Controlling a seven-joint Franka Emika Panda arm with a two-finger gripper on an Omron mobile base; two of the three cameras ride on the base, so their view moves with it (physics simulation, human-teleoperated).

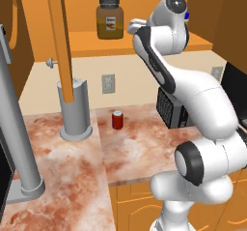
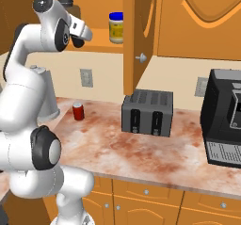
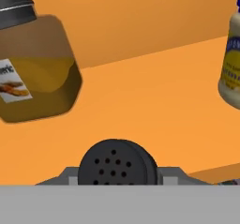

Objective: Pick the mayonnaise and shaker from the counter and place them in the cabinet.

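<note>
My gripper [image 2: 79, 39] is raised to the shelf [image 2: 100, 45] of the orange-brown cabinet and is shut on the black shaker [image 3: 117, 163]. The shaker's perforated round top sits between the fingers low in the hand view. The mayonnaise [image 2: 116, 27], a pale-yellow jar with a blue lid, stands on the shelf to the right of the gripper; it appears at the right edge of the hand view as the mayonnaise [image 3: 230, 68]. The cabinet door [image 2: 133, 36] hangs open beside it. In the left base view the arm hides the mayonnaise and most of the gripper [image 1: 133, 28].
A larger amber jar [image 1: 110, 18] with a dark lid stands on the shelf left of the gripper. On the counter below are a red can [image 2: 78, 111], a grey toaster [image 2: 147, 112], a grey cylinder [image 1: 74, 110] and a black appliance [image 2: 226, 120].
</note>
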